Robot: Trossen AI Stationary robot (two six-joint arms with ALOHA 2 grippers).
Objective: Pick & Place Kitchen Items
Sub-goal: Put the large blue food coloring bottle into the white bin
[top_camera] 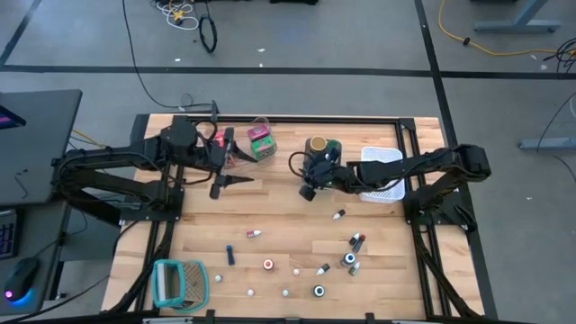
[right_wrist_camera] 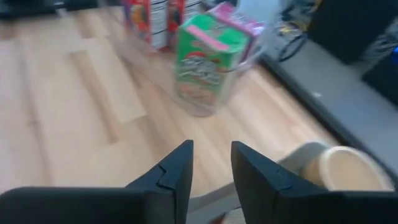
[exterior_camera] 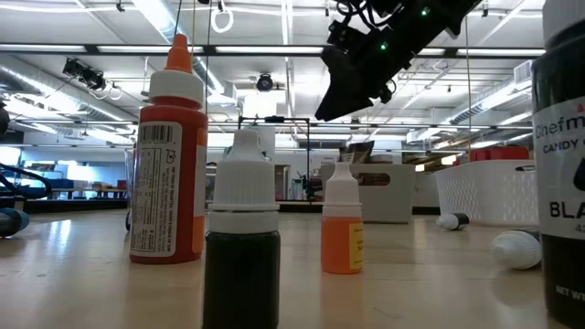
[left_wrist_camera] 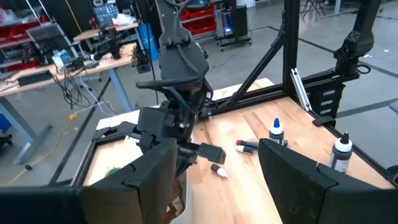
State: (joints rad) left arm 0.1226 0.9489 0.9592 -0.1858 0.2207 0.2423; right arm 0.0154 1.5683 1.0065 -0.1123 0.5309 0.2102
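Small capped bottles [top_camera: 351, 259] and tiny white pieces [top_camera: 295, 271] lie scattered over the near half of the wooden table. A brown jar [top_camera: 317, 145] with a tan lid stands at the far middle. A green and pink packet [right_wrist_camera: 208, 59] sits upright in a clear bin [top_camera: 261, 139]. My right gripper [top_camera: 308, 191] hovers above the table just near of the jar, tilted down, its fingers [right_wrist_camera: 180, 168] a narrow gap apart with nothing between them. My left gripper [top_camera: 229, 184] hangs part open over the table's left part, holding nothing.
A white basket [top_camera: 380, 171] stands right of the brown jar, under my right arm. A teal-and-white ribbed holder [top_camera: 180, 281] sits at the near left corner. In the low view an orange-red bottle [exterior_camera: 169, 155], a dark dropper bottle [exterior_camera: 242, 247] and a black jar [exterior_camera: 562, 155] stand close by.
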